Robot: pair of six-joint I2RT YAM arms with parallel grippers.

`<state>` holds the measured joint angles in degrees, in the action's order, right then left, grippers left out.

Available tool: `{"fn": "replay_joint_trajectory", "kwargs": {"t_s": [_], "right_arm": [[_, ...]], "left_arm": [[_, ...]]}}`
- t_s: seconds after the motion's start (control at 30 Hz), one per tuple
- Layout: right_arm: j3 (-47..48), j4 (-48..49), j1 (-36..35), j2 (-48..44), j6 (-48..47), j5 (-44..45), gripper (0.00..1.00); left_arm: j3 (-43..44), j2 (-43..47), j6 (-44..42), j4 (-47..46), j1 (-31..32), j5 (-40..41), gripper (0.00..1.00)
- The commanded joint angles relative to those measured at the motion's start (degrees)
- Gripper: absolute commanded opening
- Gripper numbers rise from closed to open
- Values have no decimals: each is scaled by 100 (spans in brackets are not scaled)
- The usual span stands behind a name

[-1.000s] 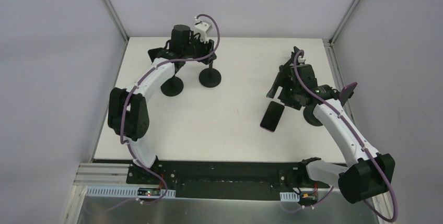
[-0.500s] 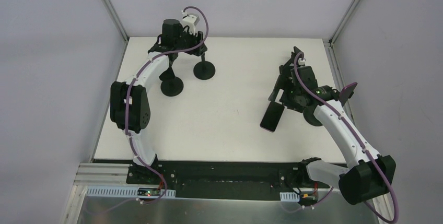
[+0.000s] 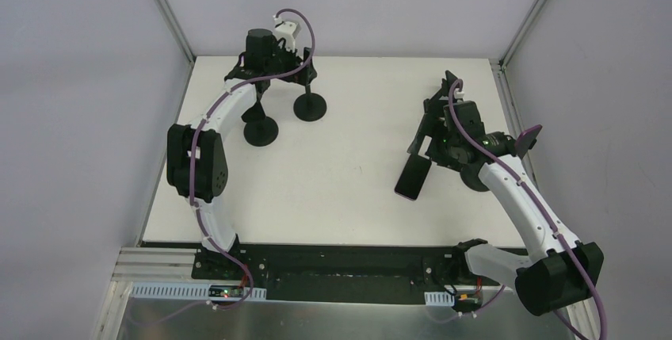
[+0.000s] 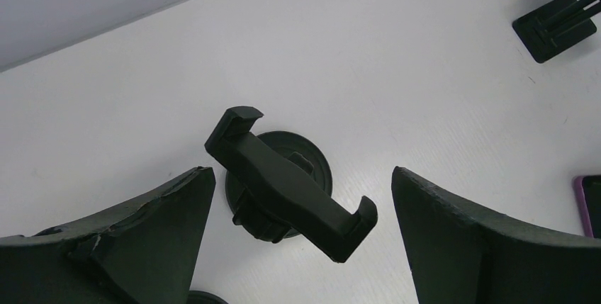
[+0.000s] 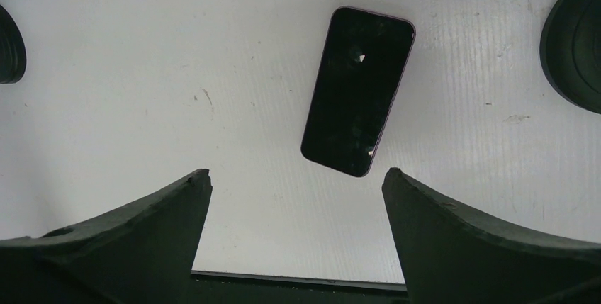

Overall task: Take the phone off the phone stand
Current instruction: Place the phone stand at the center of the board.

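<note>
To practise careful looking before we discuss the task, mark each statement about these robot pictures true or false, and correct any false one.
1. The phone lies flat on the table. True.
2. The right gripper is clamped on the phone. False: it is open above the phone and does not touch it.
3. The phone stand below the left gripper holds a phone. False: it is empty.
4. The left gripper is open. True.
</note>
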<state>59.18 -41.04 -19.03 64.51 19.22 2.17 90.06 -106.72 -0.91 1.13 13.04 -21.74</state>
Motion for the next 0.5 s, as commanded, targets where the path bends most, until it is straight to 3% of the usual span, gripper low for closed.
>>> {"fn": "replay_joint_trajectory", "kwargs": {"t_s": [0.0,0.23,0.47], "right_arm": [[345,-279,-34,-44,-162,34,96],[477,-258,-34,-230,-168,170,98],[736,-346,-25,-337,-61,516,98]], "left_arm": [[17,556,427,-183,-29,600,99],[-50,1010,941,115,-29,1421,99],[100,1568,987,836,-29,1464,99]]}}
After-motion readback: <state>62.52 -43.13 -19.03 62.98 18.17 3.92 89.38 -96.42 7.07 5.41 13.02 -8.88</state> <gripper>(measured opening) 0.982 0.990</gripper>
